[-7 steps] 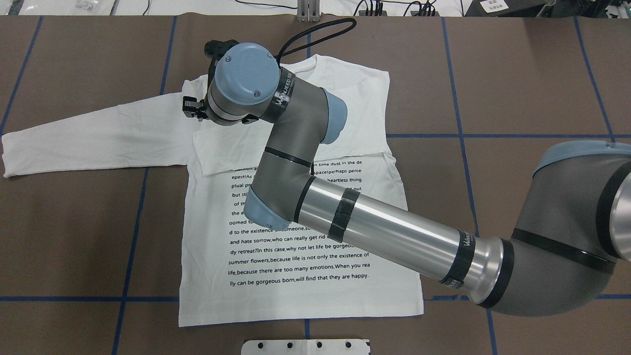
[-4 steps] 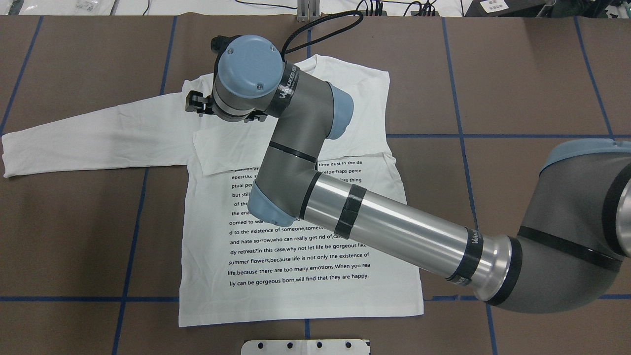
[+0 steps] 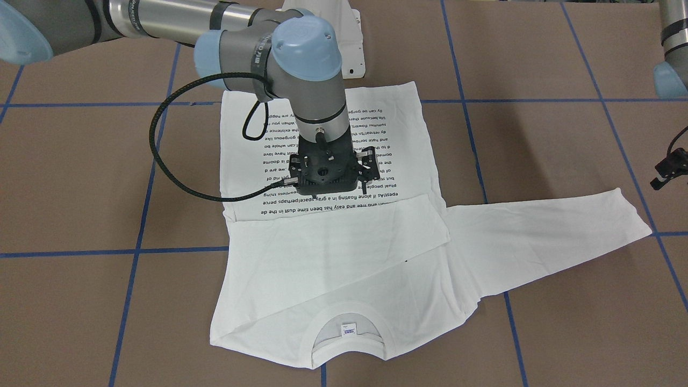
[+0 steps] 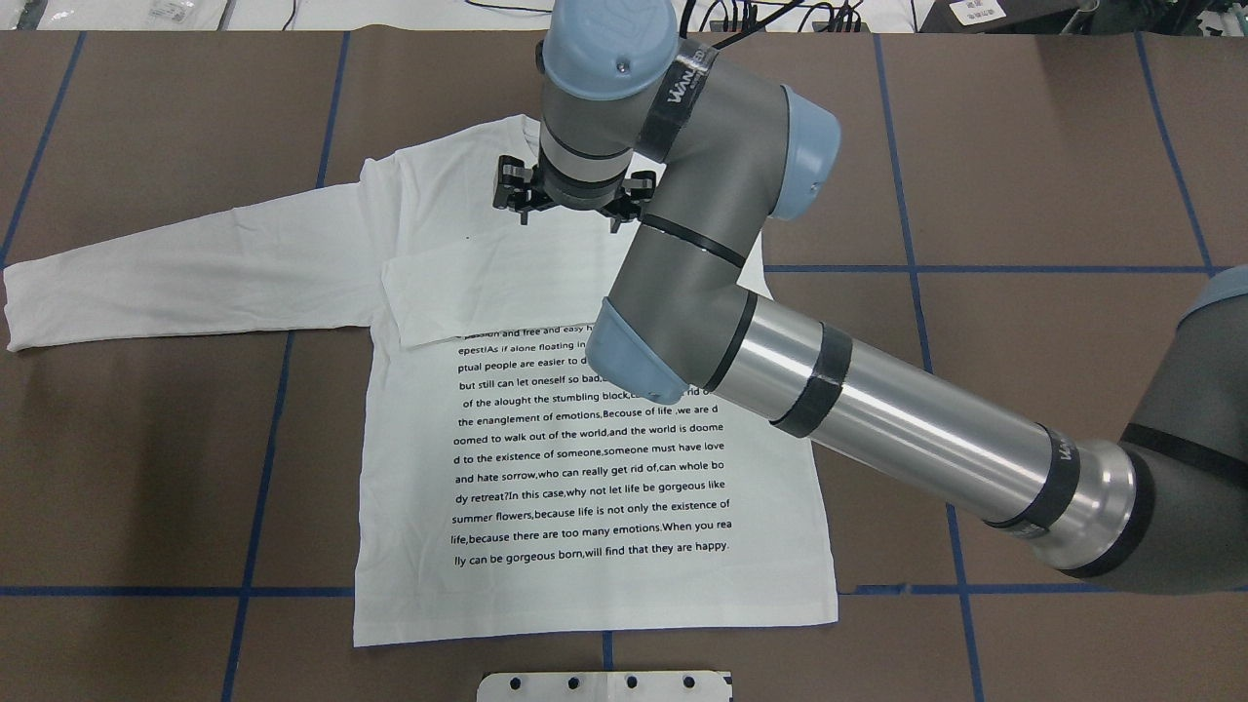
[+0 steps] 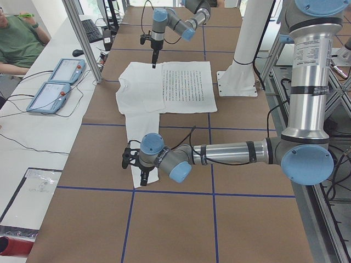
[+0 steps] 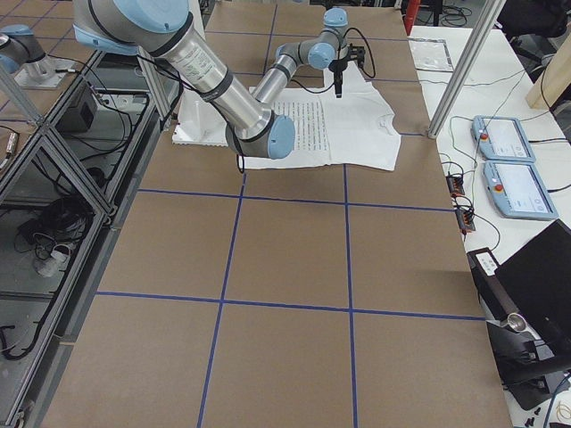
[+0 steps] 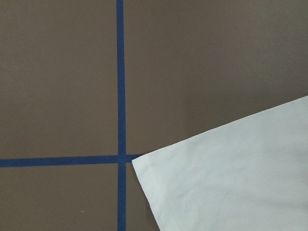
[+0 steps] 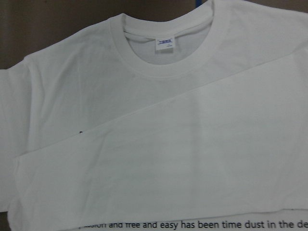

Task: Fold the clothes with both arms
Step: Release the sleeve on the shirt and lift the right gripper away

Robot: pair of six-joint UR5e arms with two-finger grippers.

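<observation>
The white long-sleeved T-shirt lies flat on the brown table, printed text up. One sleeve is folded across the chest. The other sleeve stretches out to the robot's left. My right gripper hangs above the chest just below the collar, with its fingertips showing on either side of the wrist. The right wrist view shows the collar and neck label. My left gripper hovers by the outstretched sleeve's cuff, and the whole of it shows in the left view.
The white pedestal base stands at the near table edge, just behind the shirt's hem. Blue tape lines grid the table. Two teach pendants and a seated person are at the far side table.
My right arm has swung to the right, from over the shirt's left shoulder to over the middle of the chest. The shirt has not moved.
</observation>
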